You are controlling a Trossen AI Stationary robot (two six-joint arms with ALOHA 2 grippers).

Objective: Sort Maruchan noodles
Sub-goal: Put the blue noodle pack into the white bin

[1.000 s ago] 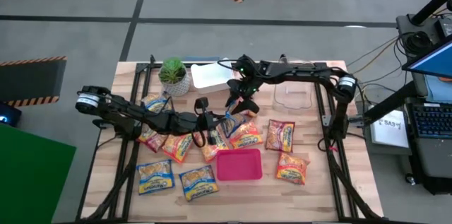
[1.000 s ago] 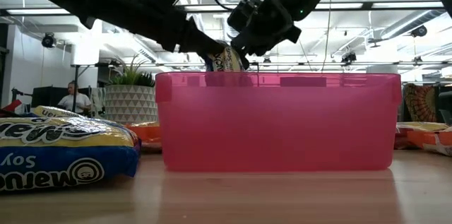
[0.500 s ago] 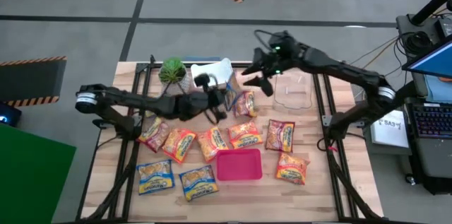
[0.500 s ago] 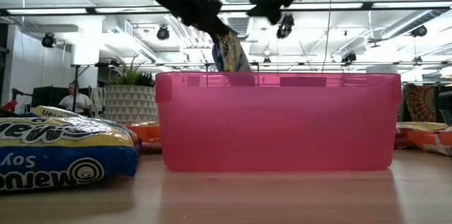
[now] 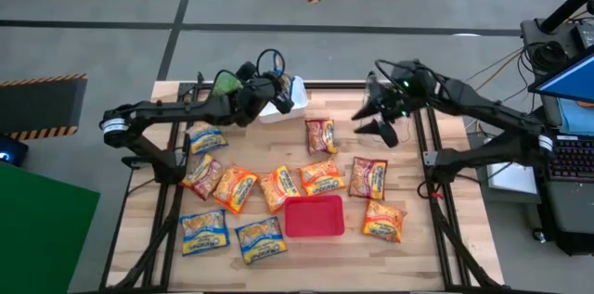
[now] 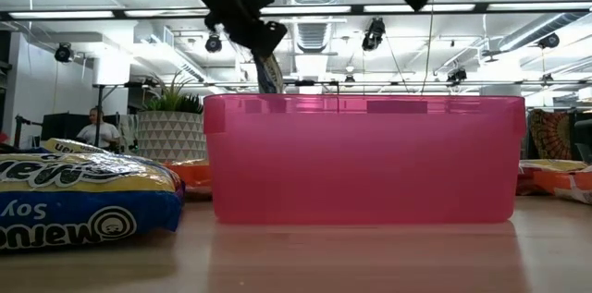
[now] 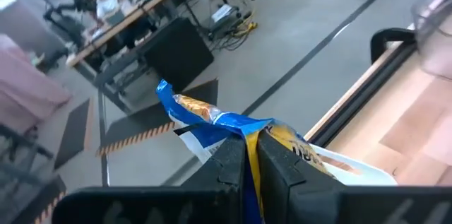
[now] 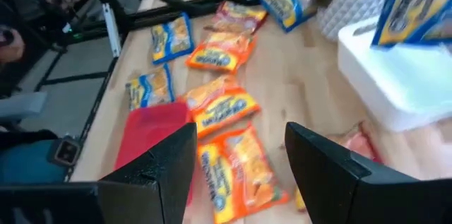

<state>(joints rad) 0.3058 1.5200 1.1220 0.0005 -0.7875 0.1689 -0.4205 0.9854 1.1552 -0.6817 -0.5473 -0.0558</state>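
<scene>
The left end effector (image 5: 278,95) is now hanging over the white bin (image 5: 290,99) at the far side of the surface (image 5: 436,238), having carried the blue-and-yellow noodle packet (image 7: 233,128) there from the middle of the spread a second ago. Its fingers (image 7: 272,171) are clenched on the packet, which is dangling above the bin in the low view. The right end effector (image 5: 380,120) has pulled away from the left one toward the right edge and is hovering near the clear bin, its fingers (image 8: 328,171) spread and released, holding nothing. The remaining packets are lying flat on the surface: a dark red packet (image 5: 321,134) alone near the middle, the others around the pink bin (image 5: 314,217).
</scene>
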